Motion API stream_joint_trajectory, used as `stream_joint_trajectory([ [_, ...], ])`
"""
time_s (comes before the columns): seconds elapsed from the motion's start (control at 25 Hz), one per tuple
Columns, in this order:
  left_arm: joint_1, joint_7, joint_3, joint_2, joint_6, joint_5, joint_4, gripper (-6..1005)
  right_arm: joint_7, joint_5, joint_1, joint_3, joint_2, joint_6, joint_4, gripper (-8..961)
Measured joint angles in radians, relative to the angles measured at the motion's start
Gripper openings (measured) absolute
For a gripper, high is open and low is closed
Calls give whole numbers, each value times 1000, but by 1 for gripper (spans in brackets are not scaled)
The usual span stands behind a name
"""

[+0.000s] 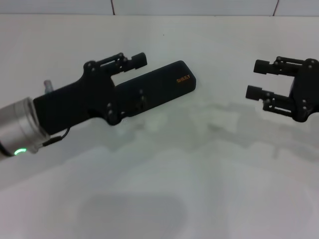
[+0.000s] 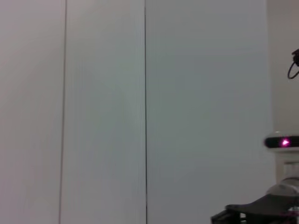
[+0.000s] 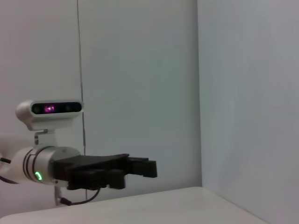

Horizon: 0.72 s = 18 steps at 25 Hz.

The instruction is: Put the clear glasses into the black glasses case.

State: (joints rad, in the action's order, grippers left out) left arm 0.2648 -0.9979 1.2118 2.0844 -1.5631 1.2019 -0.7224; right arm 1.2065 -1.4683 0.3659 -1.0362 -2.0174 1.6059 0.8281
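Observation:
The black glasses case lies shut on the white table, slanted, with its orange logo facing up. My left gripper hovers open over the case's left end; one fingertip overlaps the case in the head view. The right wrist view shows this gripper held above the table, with nothing in it. No clear glasses show on the table; only shadows lie in front of the case. My right gripper stands open and empty at the right, apart from the case.
A white tiled wall runs behind the table. The left wrist view shows only wall panels and part of the right arm.

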Motion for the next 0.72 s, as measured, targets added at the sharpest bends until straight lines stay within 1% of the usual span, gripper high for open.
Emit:
stream_joint_trajectory([
  [0.12, -17, -2, -1, -5, -25, 7, 5, 502, -21, 3, 4, -3, -5, 0, -11, 490],
  [0.2, -28, 2, -5, -5, -38, 12, 9, 546, -40, 5, 13, -6, -6, 3, -23, 586],
  [0.36, -48, 5, -6, -3, -44, 40, 12, 633, -48, 2, 40, -29, -5, -7, -58, 719],
  [0.4, -50, 3, -6, -5, -45, 56, 12, 654, -48, 2, 40, -29, -5, -7, -58, 753],
  [0.44, -52, 1, -6, -8, -48, 81, 12, 676, -49, -2, 53, -50, -2, -11, -77, 786],
  [0.48, -53, -1, -6, -10, -51, 103, 11, 745, -51, -10, 60, -70, 1, -14, -86, 804],
  [0.56, -55, -13, -6, -21, -59, 154, 5, 884, -53, -22, 63, -77, 1, -18, -87, 839],
  [0.64, -56, -35, -6, -31, -62, 174, 5, 884, -57, -47, 68, -88, -3, -32, -84, 874],
  [0.72, -57, -54, -6, -40, -63, 183, 9, 884, -58, -54, 73, -107, -4, -44, -85, 874],
])
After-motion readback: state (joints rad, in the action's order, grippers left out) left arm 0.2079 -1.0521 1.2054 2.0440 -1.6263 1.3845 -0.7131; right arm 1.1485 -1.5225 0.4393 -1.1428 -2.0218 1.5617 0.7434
